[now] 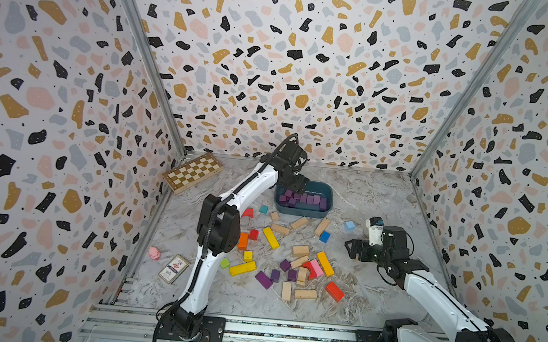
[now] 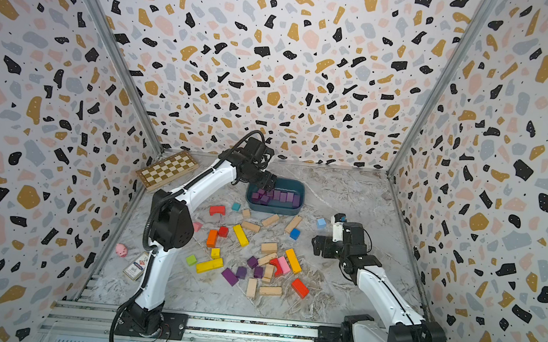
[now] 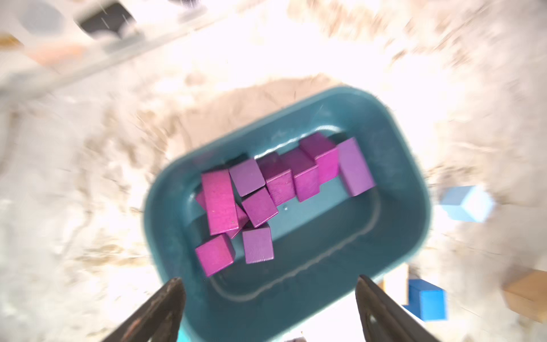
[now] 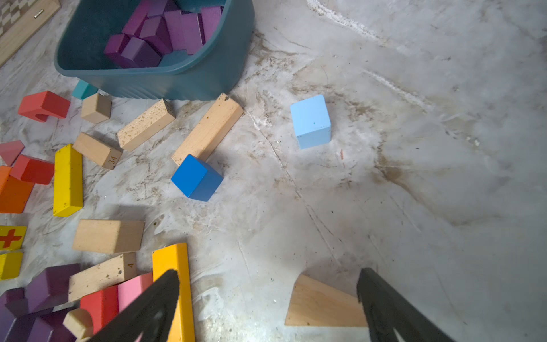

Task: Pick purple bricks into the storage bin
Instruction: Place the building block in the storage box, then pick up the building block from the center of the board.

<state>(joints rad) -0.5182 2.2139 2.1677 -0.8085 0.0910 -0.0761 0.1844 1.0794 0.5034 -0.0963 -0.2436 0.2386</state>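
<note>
L gripper [image 3: 268, 278] hangs over the storage bin [image 3: 325, 245]. Its two fingers [image 3: 165, 305] are spread wide w/ nothing between them. In the L wrist view the bin fills the middle of the frame. The finger tips poke up from the bottom edge, one at each side of the bin's near end. A pile of purple bricks [image 3: 225, 204] lies in the bin, above the fingers in the frame & not touching them. This view is blurry.

In both top views the bin [image 1: 303, 212] [image 2: 272, 209] sits near the middle, just above the mess of blocks. L gripper [image 1: 298, 185] is over its upper left corner. 4 loose purple bricks [image 1: 264, 280] lie on the table [image 1: 382, 206] at lower middle, mixed w/ wood blocks [image 1: 305, 294], well apart from both grippers.

R gripper [image 1: 351, 249] is at mid right, fingers spread too, holding nothing. In the R wrist view a wood wedge [image 4: 319, 305] lies on the table between its fingers [image 4: 154, 311], at the bottom of the frame. The bin is at upper left there.
</note>
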